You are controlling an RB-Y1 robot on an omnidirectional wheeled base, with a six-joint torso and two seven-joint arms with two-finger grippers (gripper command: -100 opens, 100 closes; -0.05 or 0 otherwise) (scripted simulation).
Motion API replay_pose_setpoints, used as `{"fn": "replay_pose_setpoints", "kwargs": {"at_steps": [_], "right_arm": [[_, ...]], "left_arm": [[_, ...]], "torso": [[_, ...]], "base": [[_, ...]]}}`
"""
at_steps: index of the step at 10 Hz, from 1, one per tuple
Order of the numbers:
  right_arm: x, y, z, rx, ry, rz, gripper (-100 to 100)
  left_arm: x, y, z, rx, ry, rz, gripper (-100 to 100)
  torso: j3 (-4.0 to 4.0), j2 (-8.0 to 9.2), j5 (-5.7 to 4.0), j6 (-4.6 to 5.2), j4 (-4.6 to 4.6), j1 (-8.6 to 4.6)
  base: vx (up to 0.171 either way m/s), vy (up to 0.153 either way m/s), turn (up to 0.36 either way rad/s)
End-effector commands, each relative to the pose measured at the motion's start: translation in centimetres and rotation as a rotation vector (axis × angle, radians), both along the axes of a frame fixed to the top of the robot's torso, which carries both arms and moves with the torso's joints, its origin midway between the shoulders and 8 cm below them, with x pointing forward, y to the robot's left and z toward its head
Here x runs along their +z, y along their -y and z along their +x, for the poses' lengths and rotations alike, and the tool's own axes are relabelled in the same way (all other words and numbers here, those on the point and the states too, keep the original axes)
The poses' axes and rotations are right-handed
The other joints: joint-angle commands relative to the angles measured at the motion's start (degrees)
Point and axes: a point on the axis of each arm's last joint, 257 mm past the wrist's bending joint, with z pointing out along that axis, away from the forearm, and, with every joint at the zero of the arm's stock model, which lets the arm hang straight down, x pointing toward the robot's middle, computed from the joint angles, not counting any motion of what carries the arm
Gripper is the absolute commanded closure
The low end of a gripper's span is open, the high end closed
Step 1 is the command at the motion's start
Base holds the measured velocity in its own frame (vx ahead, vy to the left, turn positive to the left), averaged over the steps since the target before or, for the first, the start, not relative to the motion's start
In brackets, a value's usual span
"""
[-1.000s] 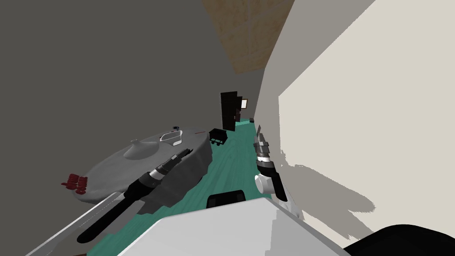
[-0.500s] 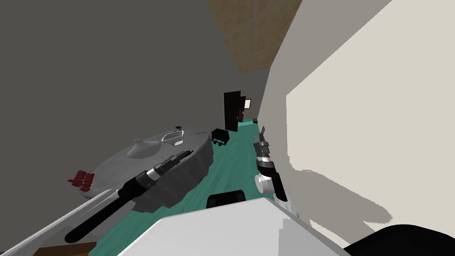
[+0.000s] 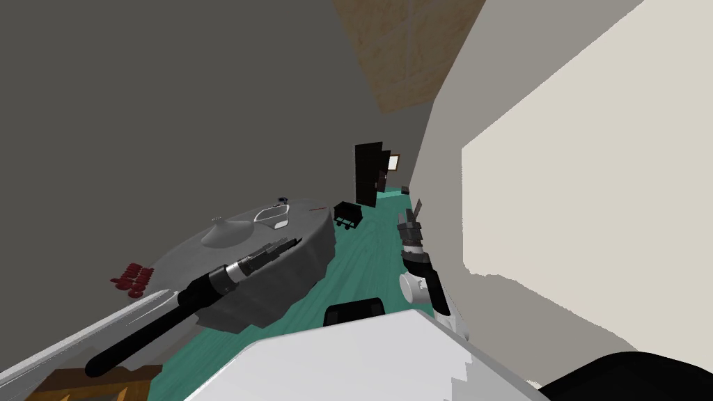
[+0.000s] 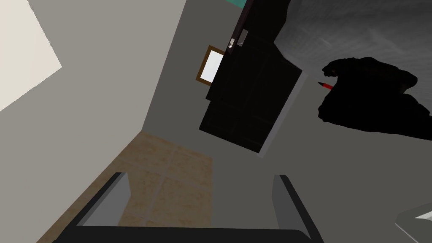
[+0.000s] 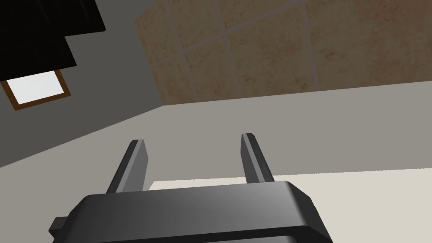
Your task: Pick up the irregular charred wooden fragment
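Black and lumpy, the charred fragment (image 4: pixel 371 99) sits on the grey table (image 3: pixel 174 259), and my left gripper (image 4: pixel 200 177), jaws spread, points off to the fragment's side, so closing in crooked could shove it or the red stick (image 4: pixel 325 85) just beside it; right gripper (image 5: pixel 193 139) spread too, far from it.

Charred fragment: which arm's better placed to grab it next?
Left. The left gripper is out over the grey table, open, and its wrist view shows the black fragment ahead. The right gripper, also open, hangs over the green floor beside the wall.
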Motion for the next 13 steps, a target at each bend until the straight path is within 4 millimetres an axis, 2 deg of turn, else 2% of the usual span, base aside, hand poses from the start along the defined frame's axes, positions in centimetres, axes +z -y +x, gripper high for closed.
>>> {"fn": "replay_pose_setpoints", "kwargs": {"at_steps": [1,4,6,9,13], "right_arm": [[0.0,0.0,0.0,0.000,0.000,0.000,0],[0.0,0.0,0.0,0.000,0.000,0.000,0],[0.0,0.0,0.0,0.000,0.000,0.000,0],[0.0,0.0,0.0,0.000,0.000,0.000,0],[0.0,0.0,0.0,0.000,0.000,0.000,0]], "left_arm": [[0.0,0.0,0.0,-0.013,-0.007,0.026,-100],[-1.4,-1.2,-0.5,-0.053,-0.054,0.133,-100],[-1.3,-1.2,-0.4,-0.072,-0.060,0.167,-100],[-2.8,-2.5,-1.1,-0.117,-0.112,0.268,-100],[-3.3,-3.2,-1.5,-0.171,-0.151,0.369,-100]], "torso": [[0.00,0.00,0.00,0.00,0.00,0.00],[0.06,0.09,0.01,-0.01,0.02,0.02],[0.00,0.01,0.01,0.00,0.00,0.04],[0.06,0.10,0.00,0.00,0.02,0.00],[0.06,0.10,0.03,-0.04,0.03,0.06]], "base": [[0.038,-0.026,-0.016],[0.087,-0.050,0.146],[0.059,-0.031,0.046],[0.077,-0.058,0.146],[0.072,-0.045,0.089]]}}
